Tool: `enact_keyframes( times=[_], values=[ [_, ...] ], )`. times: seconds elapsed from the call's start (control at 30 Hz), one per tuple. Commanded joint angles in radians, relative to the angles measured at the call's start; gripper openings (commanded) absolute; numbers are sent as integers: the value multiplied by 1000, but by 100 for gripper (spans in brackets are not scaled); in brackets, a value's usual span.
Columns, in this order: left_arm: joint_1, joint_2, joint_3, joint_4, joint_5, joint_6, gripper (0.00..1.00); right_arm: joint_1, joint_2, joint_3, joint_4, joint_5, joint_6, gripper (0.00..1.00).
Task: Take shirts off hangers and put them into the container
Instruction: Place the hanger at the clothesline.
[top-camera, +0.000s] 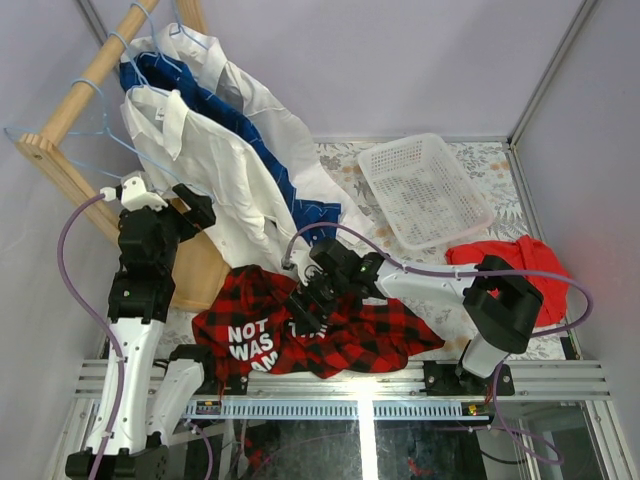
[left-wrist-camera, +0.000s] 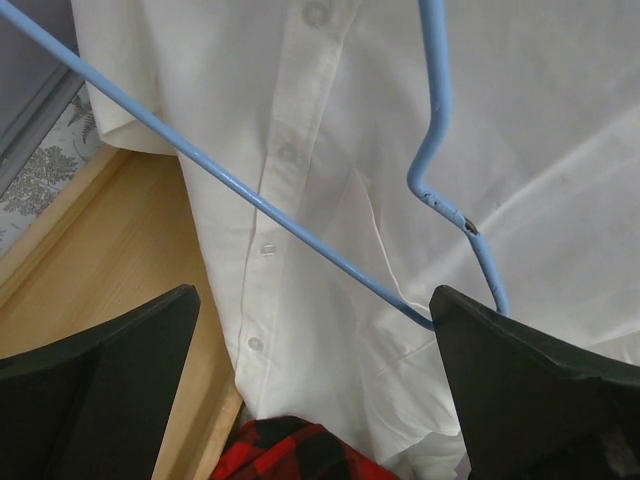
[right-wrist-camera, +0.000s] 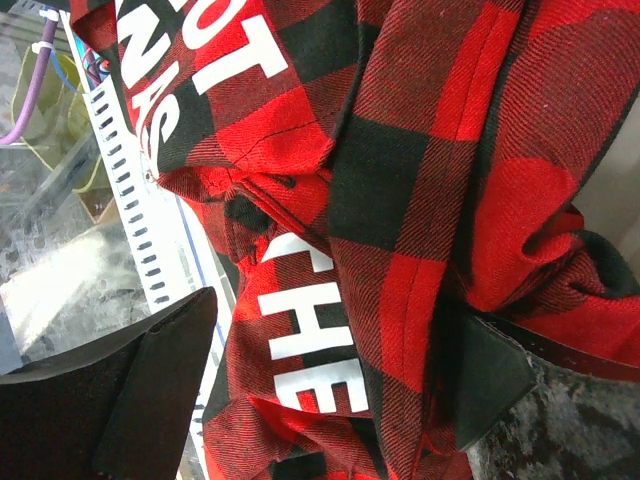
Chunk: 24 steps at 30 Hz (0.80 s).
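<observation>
Red-and-black squares fill the right wrist view. The plaid shirt (top-camera: 385, 330) lies in a crumpled heap at the near edge of the tabletop (top-camera: 480, 160). Your right claw (right-wrist-camera: 335, 340) sits over it with its fingers spread wide. A thick fold of the shirt is between the fingers, but they are not squeezing it. Big white letters show on the cloth. One side of the shirt hangs over the slotted metal rail (right-wrist-camera: 130, 210) at the tabletop's edge.

Your left claw (left-wrist-camera: 312, 300) is wide open too. It is up by the wooden rack (top-camera: 88, 80), facing the front white shirt (top-camera: 215, 175). The thin blue wire of a hanger (left-wrist-camera: 250, 188) runs on a slant across the gap between the fingers. It touches the finger on the right of that view. The claw is not shut on it.

Three shirts hang on the rack, packed close together. Behind the front white shirt is the dark blue shirt (top-camera: 230, 115), and behind that is the second white shirt (top-camera: 255, 95). Their tails reach down near the white basket (top-camera: 440, 215).

The white basket stands at the far right of the tabletop, well apart from the plaid shirt. Your right arm (top-camera: 430, 283) stretches across between the two. A plain red cloth (top-camera: 510, 262) lies near the basket, next to the arm's elbow.
</observation>
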Motion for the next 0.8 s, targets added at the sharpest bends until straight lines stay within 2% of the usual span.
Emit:
enact_keyframes(
  times=[0.0, 0.07, 0.27, 0.4, 0.6, 0.77],
  values=[
    [-15, -4, -73, -134, 42, 7, 100, 11, -3, 61, -9, 8, 11, 92],
    [-15, -22, -103, -94, 130, -7, 100, 11, -3, 63, -13, 13, 11, 93],
    [-15, 0, -31, -105, 195, -77, 100, 11, -3, 54, -19, 29, 18, 93],
    [-15, -14, 20, -31, 231, -66, 100, 11, -10, 25, 7, 34, 26, 93],
    [-15, -25, 75, 62, 252, -158, 100, 11, -24, 9, 4, 53, 11, 93],
    [-15, -112, -23, 224, 201, -236, 100, 11, -41, 1, 5, 62, -8, 94]
  ],
)
